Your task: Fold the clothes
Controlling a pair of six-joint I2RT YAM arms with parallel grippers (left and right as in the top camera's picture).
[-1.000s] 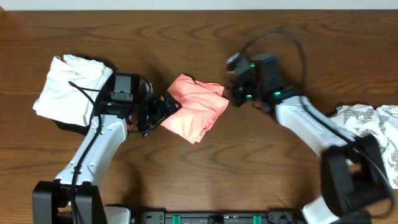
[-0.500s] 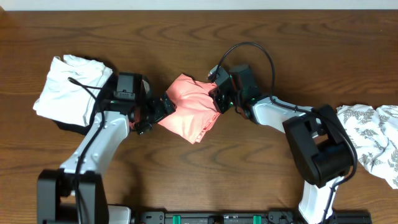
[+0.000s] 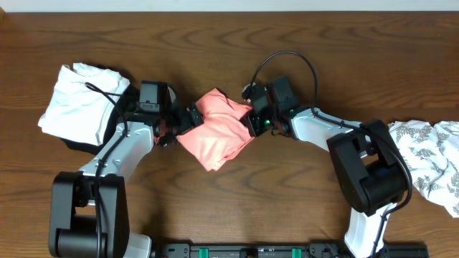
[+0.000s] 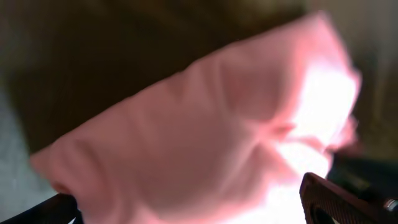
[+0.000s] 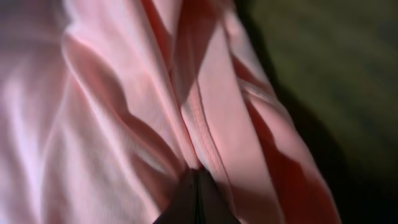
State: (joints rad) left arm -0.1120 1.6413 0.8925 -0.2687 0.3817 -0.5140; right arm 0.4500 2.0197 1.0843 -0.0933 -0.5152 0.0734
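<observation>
The clothes [image 3: 215,130] sit pretty much dead centre in the overhead frame, a salmon-pink bundle folded into a rough diamond on the table [image 3: 215,43]; one corner points to the top of the frame, another to the bottom; the surface is creased and lumpy rather than flat.

The left gripper [image 3: 188,119] is right at the bundle's left edge, touching it or as good as; its jaws stand wide; in the left wrist view its fingers [image 4: 348,198] only peek in at the bottom corners of the frame, with blurry pink fabric filling about half the view and dark table above it; they aren't closed on anything.

The right gripper [image 3: 251,123] is on the bundle's right edge with its jaws closed tight; the right wrist view has the two tips together at bottom centre, pressed into a crease between stacked folds, with a hemmed edge just beside them; honestly can't tell if any cloth is caught between the tips.

Further out: a white garment [image 3: 79,104] lies folded at the left of the overhead frame, well apart from the pink; a leaf cloth [image 3: 430,161], white with grey print, is crumpled at the right edge; both arms reach in from the bottom of the frame.
</observation>
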